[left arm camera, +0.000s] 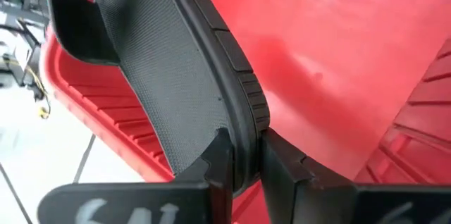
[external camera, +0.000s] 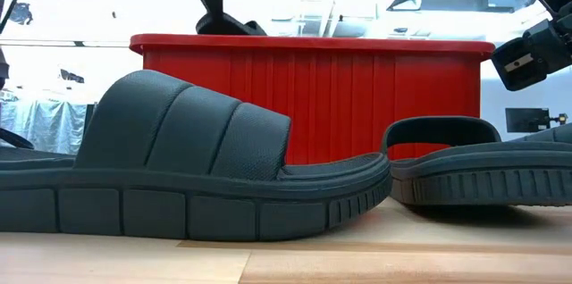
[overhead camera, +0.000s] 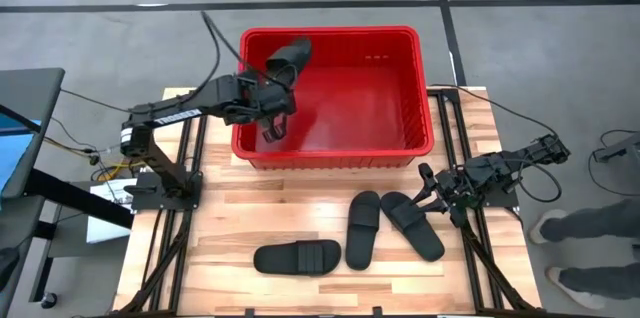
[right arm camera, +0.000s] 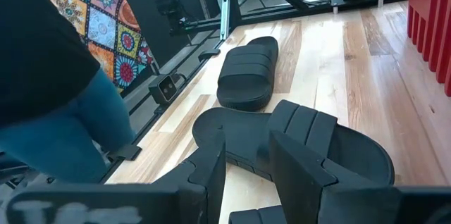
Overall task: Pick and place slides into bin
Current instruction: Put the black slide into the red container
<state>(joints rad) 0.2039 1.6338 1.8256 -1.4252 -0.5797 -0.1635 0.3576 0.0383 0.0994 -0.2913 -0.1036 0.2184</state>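
Here the left gripper (overhead camera: 272, 108) pinches the sole edge of one slide (overhead camera: 285, 58), holding it over the bin (overhead camera: 400, 153), near the far-left corner inside the rim. If the narrow grip on that thin ribbed edge slips early, the slide could catch the rim and tip outside. The right gripper (overhead camera: 432, 186), fingers parted and empty, waits well above the nearest of three slides (overhead camera: 411, 224) lying on the wooden table (overhead camera: 220, 208) in front of the bin. The slides look matte, seemingly rubbery, with padded straps; the bin is ribbed red plastic.
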